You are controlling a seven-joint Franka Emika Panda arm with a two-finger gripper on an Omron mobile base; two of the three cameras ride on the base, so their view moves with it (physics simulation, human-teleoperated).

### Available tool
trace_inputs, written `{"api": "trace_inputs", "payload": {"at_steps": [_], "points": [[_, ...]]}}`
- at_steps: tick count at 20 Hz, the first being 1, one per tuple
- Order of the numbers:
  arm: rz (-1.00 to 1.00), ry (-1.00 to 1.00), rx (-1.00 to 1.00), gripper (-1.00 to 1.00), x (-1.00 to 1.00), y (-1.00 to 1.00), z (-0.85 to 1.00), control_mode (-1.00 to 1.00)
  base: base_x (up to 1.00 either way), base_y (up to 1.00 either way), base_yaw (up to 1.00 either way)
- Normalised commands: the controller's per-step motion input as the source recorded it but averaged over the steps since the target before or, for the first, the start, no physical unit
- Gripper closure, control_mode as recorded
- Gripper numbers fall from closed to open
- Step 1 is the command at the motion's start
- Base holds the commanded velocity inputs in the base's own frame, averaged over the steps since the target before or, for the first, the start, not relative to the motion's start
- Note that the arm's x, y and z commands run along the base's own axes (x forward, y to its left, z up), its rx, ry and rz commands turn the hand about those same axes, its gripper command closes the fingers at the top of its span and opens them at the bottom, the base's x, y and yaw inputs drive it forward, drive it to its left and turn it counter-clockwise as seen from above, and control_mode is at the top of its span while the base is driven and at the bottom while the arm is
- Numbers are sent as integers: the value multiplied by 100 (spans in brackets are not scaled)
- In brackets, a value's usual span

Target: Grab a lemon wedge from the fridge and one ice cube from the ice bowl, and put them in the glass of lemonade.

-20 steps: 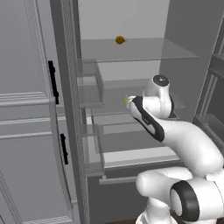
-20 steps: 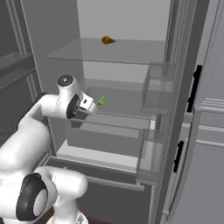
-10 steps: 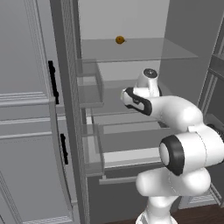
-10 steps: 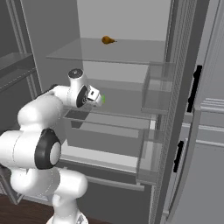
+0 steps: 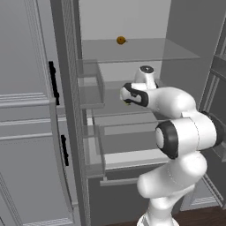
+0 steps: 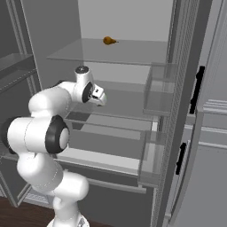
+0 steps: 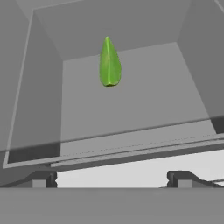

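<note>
While you read no writing anywhere, your gripper hangs spread wide, empty, near the lemon wedge inside the fridge.

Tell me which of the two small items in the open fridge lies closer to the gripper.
The green-yellow lemon wedge, on the shelf straight ahead of the open gripper. The small orange pear sits on the higher glass shelf, above the arm.
</note>
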Motion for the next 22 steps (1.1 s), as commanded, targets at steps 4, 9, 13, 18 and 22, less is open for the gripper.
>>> {"api": "trace_inputs", "payload": {"at_steps": [4,9,13,18,22], "points": [[0,8,-4,-100,44,0,-15,-100,0,0,0],[1,17,-2,-100,46,0,-1,-100,0,0,0],[3,27,0,-100,34,0,4,-100,0,0,0],[5,16,0,-100,13,0,-24,-100,0,0,0],[2,3,0,-100,9,0,-13,-100,0,0,0]]}}
